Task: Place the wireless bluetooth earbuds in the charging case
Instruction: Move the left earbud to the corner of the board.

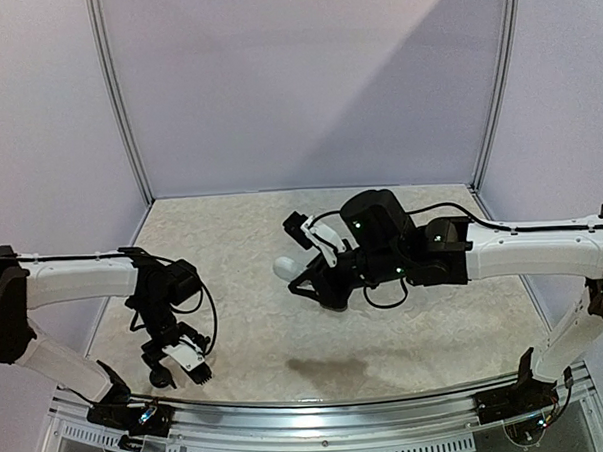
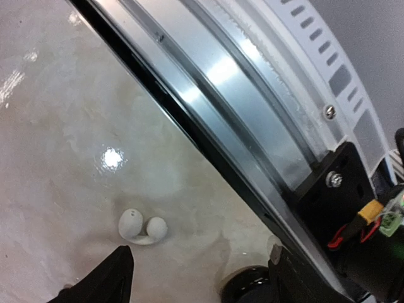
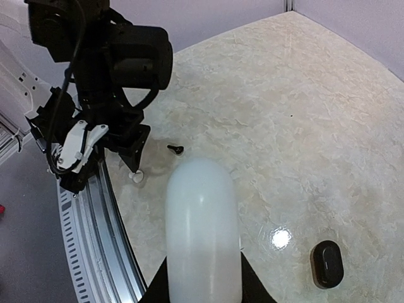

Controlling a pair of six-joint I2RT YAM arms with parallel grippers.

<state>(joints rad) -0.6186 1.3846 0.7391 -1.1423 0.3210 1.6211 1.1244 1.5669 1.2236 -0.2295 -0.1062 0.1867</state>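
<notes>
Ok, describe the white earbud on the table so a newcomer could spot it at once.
Find the metal rail along the table's near edge, on the left arm's side. Just ahead of the open left gripper lies the white earbud; the loose earbud nearby is black.

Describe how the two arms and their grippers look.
Both left arm and right arm: white tubular links, black joints, loose black cables. Green lights dot the right arm's joints. The left gripper and right gripper: black with white parts.

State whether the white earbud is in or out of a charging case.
Out: the white earbud lies on the table, ahead of the left end effector.
</notes>
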